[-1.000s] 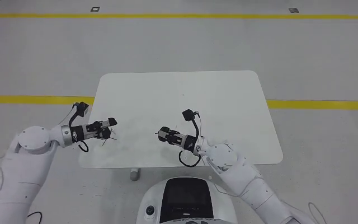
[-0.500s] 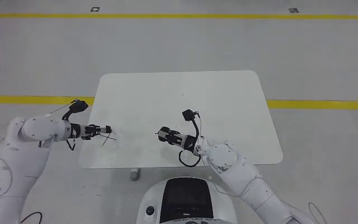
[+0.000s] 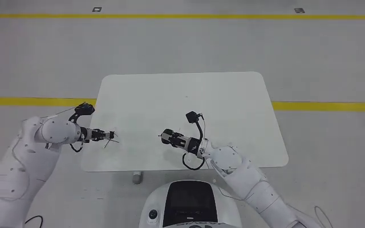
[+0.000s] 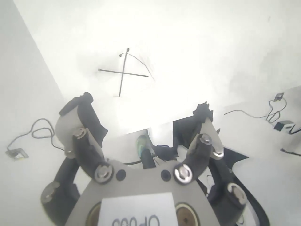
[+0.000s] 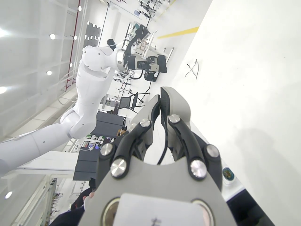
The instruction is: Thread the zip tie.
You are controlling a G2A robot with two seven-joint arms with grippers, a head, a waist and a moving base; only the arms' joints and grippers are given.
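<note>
Top view, with wrist views. Over the preceding second the left gripper [image 3: 106,135] came down a little, close by the zip ties [image 3: 111,138] near the table [image 3: 188,97] edge, while its arm folded closer to the body. The right gripper [image 3: 164,135] kept its place. The left gripper's fingers stood spread and empty in its own wrist view [image 4: 145,101]. The right gripper's pads [image 5: 162,99] were pressed together on a thin black zip tie. The descent probably served to approach a tie on the table, since only one tie had yet been lifted and threading had not begun. Three thin black zip ties [image 4: 123,72] lay flat on the table at about 8 o'clock from its centre, two crossed and a third curved beside them. The right gripper waited well apart from them, at their 3 o'clock. The crossing was the likely obstacle: pinching one tie could drag its neighbours. A yellow floor line [image 3: 319,106] ran past the table at 3 o'clock, and loose cables [image 4: 40,130] lay on the floor beyond the near edge.
</note>
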